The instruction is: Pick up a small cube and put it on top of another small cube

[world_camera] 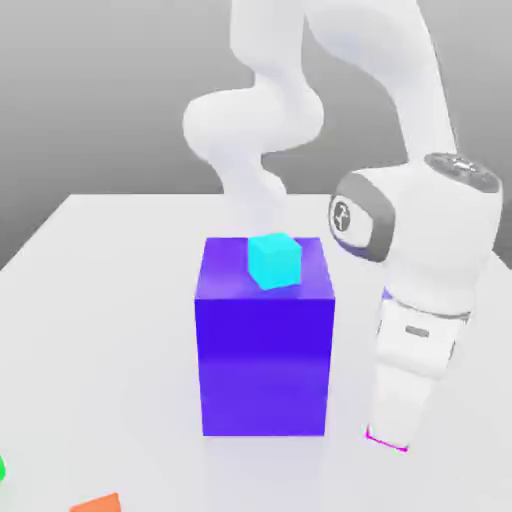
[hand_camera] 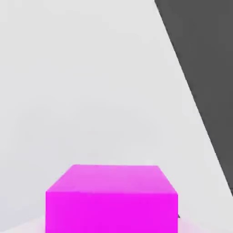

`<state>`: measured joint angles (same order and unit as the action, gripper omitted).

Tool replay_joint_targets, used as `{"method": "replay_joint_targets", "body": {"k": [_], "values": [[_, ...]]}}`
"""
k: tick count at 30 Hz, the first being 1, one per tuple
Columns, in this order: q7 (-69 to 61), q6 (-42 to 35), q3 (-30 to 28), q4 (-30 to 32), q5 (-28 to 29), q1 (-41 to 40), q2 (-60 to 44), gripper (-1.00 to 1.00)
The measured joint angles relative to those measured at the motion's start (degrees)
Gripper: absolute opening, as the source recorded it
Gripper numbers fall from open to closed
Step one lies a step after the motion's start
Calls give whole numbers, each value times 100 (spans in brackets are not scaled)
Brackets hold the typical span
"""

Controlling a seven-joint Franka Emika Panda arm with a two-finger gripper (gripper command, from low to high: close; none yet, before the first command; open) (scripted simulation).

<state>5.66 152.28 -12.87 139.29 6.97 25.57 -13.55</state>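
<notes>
One risk: we cannot tell whether the gripper [world_camera: 388, 440] grips the magenta cube [hand_camera: 111, 200]; lifting prematurely leaves it on the table [world_camera: 100, 300].

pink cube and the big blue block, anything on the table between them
Nothing: in the exterior view only bare white table separates the pink cube from the blue block.
</notes>
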Motion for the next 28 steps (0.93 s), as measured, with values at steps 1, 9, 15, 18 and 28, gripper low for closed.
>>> {"method": "replay_joint_targets", "body": {"k": [1,9,15,18,28], "values": [[-88,-66,-85,-92,-101,-162,-49,-100],[-828,-559,-699,-829,-948,-1503,-439,-100],[-1419,-898,-1092,-1382,-1608,-2547,-728,-100],[-1716,-1058,-1254,-1661,-1928,-3089,-871,-100],[-2279,-558,-1010,-1776,-2701,-3809,-1525,100]]}}
